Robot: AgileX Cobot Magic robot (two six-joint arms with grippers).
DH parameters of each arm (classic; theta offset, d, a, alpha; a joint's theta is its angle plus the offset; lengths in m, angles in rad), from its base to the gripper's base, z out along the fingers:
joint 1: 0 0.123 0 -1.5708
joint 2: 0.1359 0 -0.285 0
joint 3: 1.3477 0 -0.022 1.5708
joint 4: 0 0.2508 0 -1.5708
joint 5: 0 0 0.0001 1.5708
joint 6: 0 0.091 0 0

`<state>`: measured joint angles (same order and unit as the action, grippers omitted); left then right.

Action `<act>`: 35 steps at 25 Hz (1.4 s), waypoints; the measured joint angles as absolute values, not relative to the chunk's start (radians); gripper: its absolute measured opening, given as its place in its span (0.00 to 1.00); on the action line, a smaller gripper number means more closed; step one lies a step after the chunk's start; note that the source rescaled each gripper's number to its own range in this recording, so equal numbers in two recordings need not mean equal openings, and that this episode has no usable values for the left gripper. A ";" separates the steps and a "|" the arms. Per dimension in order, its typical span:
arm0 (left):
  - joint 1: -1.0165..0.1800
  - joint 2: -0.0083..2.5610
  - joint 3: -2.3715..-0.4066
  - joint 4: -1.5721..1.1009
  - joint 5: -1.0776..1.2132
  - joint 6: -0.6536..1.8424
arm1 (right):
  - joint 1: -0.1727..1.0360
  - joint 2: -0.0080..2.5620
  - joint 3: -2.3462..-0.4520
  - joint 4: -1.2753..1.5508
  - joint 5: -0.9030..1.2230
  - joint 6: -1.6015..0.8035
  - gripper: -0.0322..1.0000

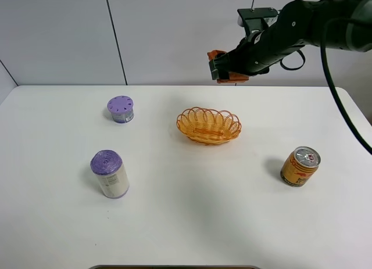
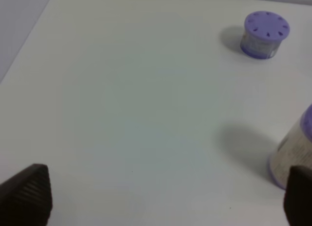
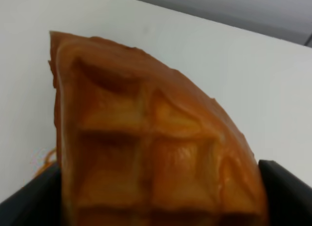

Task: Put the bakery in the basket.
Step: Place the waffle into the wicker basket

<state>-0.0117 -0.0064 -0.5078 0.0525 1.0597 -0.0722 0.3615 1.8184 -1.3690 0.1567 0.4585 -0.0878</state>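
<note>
Right claw [image 1: 224,67] clamps bakery [image 3: 146,138] aloft near basket [image 1: 209,125]; left claw [image 2: 163,194] wide; can [image 1: 300,166], tub [image 1: 121,109], cylinder [image 1: 109,174] aside.

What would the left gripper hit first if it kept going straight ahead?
Probably just the bare table: the left gripper faces open surface, with both purple-lidded containers off to one side.

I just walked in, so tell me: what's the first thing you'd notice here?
The gridded orange-brown bakery stands out first, clamped in the right gripper up in the air over the table's far side. Near the table's middle sits the woven basket, with nothing in it, and a drink can stands off to its right.
</note>
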 joint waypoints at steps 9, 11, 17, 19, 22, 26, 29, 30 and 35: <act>-0.012 -0.006 -0.508 0.052 1.060 -0.072 | 0.429 1.818 -1.263 0.115 0.333 0.090 0.03; -0.012 -0.006 -0.508 0.052 1.060 -0.072 | 0.430 1.818 -1.221 0.115 0.291 0.103 0.03; -0.012 -0.006 -0.508 0.052 1.060 -0.072 | 0.430 1.829 -1.140 0.108 0.184 0.113 0.03; -0.012 -0.006 -0.508 0.052 1.060 -0.072 | 0.430 1.846 -1.138 0.108 0.168 0.113 0.03; -0.012 -0.006 -0.508 0.052 1.060 -0.072 | 0.430 1.887 -1.137 0.108 0.146 0.113 0.03; -0.012 -0.006 -0.508 0.052 1.060 -0.072 | 0.430 1.941 -1.137 0.108 0.118 0.116 0.03; -0.012 -0.006 -0.508 0.052 1.060 -0.072 | 0.430 1.973 -1.137 0.108 0.103 0.118 0.03; -0.012 -0.006 -0.508 0.052 1.060 -0.072 | 0.430 1.982 -1.137 0.108 0.097 0.118 0.03; -0.012 -0.006 -0.508 0.052 1.060 -0.072 | 0.437 2.019 -1.137 0.108 0.067 0.118 0.03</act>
<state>-0.0117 -0.0064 -0.5078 0.0525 1.0597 -0.0722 0.4374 2.0189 -1.1367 0.1078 0.0672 0.1175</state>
